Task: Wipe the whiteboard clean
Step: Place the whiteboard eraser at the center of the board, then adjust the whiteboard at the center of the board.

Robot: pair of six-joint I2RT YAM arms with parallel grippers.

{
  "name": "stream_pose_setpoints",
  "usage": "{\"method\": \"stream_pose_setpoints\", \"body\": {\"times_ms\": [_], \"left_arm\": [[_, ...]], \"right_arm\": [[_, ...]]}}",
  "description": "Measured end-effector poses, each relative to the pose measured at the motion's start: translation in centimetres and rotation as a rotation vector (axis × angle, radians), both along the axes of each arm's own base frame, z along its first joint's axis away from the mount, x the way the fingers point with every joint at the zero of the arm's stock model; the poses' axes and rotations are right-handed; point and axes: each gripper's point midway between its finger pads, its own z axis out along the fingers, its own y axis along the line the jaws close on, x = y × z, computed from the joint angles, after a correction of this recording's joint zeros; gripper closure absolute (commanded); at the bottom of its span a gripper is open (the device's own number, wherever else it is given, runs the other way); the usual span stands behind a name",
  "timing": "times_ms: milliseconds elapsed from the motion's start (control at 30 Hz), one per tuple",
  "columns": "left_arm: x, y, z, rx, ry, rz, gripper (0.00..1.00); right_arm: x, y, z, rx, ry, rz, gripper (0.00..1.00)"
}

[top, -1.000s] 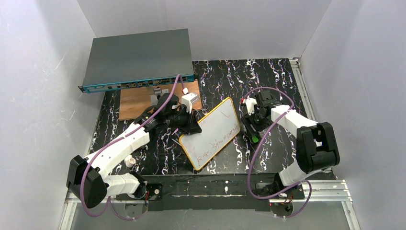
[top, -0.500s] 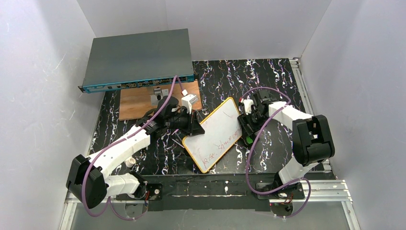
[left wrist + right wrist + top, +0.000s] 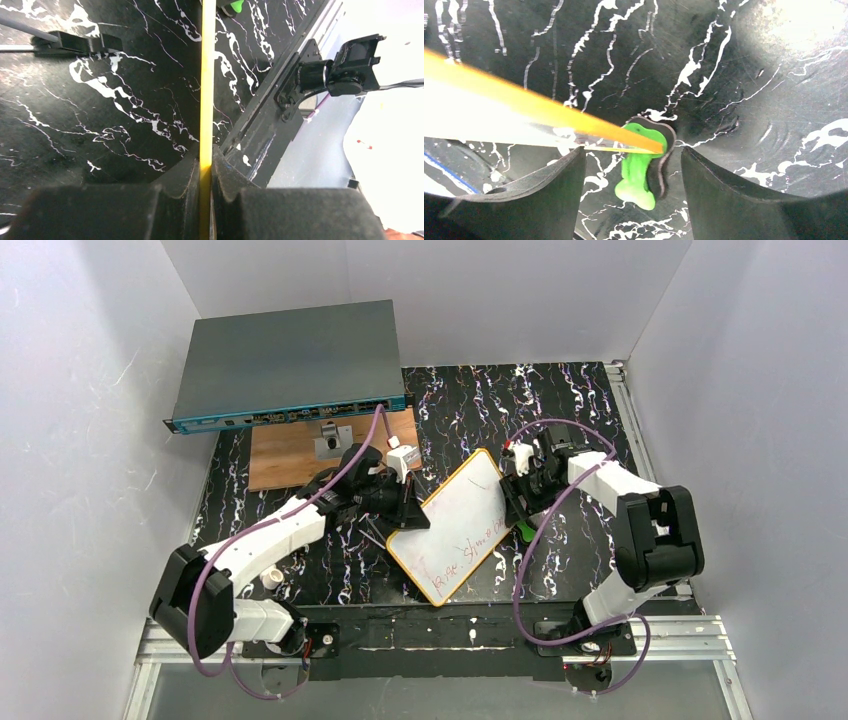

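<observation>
The whiteboard (image 3: 455, 525) lies mid-scene, red marks on its near half, its left rim pinched in the shut left gripper (image 3: 408, 510). To its right, the right gripper (image 3: 522, 500) hangs with jaws wide over the green eraser (image 3: 636, 172). The board's corner overlaps the eraser, so a descent could strike the corner and twist the board from that thin pinch.

Surface: black marbled table (image 3: 590, 410), veined in white.
Far left: grey network switch (image 3: 285, 360), set overlapping the brown wooden board (image 3: 285, 455).
Right of centre: green eraser (image 3: 639, 170), laid flat.
Near left: small white cylinder (image 3: 270, 578).
</observation>
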Motion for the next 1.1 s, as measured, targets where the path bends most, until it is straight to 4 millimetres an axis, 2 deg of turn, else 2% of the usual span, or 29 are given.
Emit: {"method": "stream_pose_setpoints", "body": {"times_ms": [100, 300, 400, 500, 633, 767, 900, 1100], "left_arm": [[-0.3, -0.1, -0.7, 0.01, 0.032, -0.017, 1.0], [-0.1, -0.1, -0.1, 0.023, 0.011, -0.039, 1.0], [0.4, -0.4, 0.8, 0.036, -0.012, -0.061, 1.0], [1.3, -0.9, 2.0, 0.049, -0.048, -0.087, 1.0], [2.6, -1.6, 4.3, 0.049, -0.117, -0.121, 1.0], [3.5, -2.2, 6.3, 0.036, -0.179, -0.156, 1.0], [3.3, -2.3, 6.6, 0.039, -0.191, -0.204, 1.0], [2.4, -2.0, 6.3, 0.063, -0.178, -0.281, 1.0]], "right_arm": [[0.0, 0.5, 1.2, 0.051, -0.025, 0.014, 0.25], [-0.5, 0.6, 5.1, 0.161, -0.102, 0.089, 0.25], [-0.4, 0.4, 7.9, 0.194, -0.19, 0.151, 0.2], [0.1, 0.8, 11.7, 0.234, -0.329, 0.228, 0.19], [0.1, 2.1, 16.6, 0.315, -0.483, 0.358, 0.19], [-0.6, 3.3, 20.6, 0.394, -0.583, 0.516, 0.15], [-1.4, 3.8, 23.9, 0.429, -0.658, 0.626, 0.12], [-0.7, 4.4, 28.8, 0.44, -0.757, 0.736, 0.02]]}}
